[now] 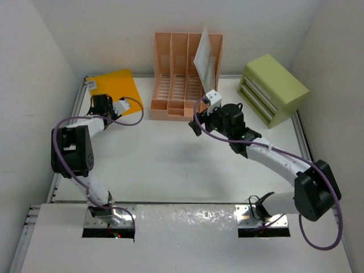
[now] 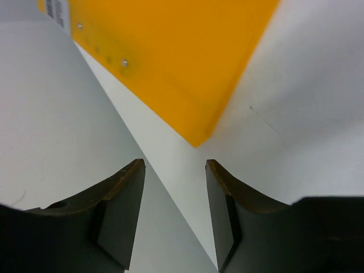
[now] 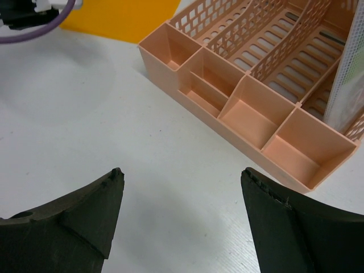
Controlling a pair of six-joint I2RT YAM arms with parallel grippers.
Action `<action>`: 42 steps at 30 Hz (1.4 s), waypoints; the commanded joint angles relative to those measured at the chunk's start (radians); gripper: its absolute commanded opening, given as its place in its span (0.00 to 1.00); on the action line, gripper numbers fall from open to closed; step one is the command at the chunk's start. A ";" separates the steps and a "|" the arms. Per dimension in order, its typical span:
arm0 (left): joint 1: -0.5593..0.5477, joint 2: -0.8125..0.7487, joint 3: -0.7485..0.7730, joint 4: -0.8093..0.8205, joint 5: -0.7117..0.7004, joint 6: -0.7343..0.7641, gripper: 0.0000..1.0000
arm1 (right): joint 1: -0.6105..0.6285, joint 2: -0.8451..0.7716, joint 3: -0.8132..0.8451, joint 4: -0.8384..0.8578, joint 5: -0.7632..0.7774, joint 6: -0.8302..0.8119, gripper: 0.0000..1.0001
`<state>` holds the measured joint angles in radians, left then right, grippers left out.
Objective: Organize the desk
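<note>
Left end effector (image 2: 174, 170) parted, right end effector (image 3: 182, 173) parted wide, desk (image 1: 170, 165) beneath both

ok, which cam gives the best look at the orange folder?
Top external: the whole orange folder is in frame there, lying at the far left corner of the desk. Left wrist shows only one corner of it, close up. Right wrist catches just a strip at the top edge of its picture.

I see a matt white desk (image 1: 170, 165), a smooth peach plastic file rack (image 3: 253, 111) and a smooth, plastic-looking orange folder (image 2: 170, 57).
</note>
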<state>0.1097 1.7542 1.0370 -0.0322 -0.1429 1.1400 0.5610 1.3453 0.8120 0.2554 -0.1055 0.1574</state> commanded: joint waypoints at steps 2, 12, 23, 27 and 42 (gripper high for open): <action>-0.016 -0.038 -0.022 0.098 0.009 0.078 0.45 | 0.007 -0.041 -0.010 0.070 0.024 -0.028 0.81; -0.028 0.050 -0.054 0.116 -0.003 0.079 0.46 | 0.007 -0.046 -0.020 0.071 0.044 -0.041 0.82; -0.045 0.065 -0.190 0.431 -0.067 0.070 0.42 | 0.007 -0.057 -0.023 0.068 0.047 -0.038 0.82; -0.062 0.079 -0.251 0.529 -0.095 0.090 0.41 | 0.007 -0.061 -0.025 0.074 0.049 -0.039 0.82; -0.074 0.185 -0.316 0.819 -0.210 0.148 0.35 | 0.007 -0.094 -0.036 0.071 0.046 -0.050 0.82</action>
<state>0.0452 1.9316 0.7254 0.6788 -0.3248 1.2705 0.5610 1.2743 0.7834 0.2886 -0.0597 0.1192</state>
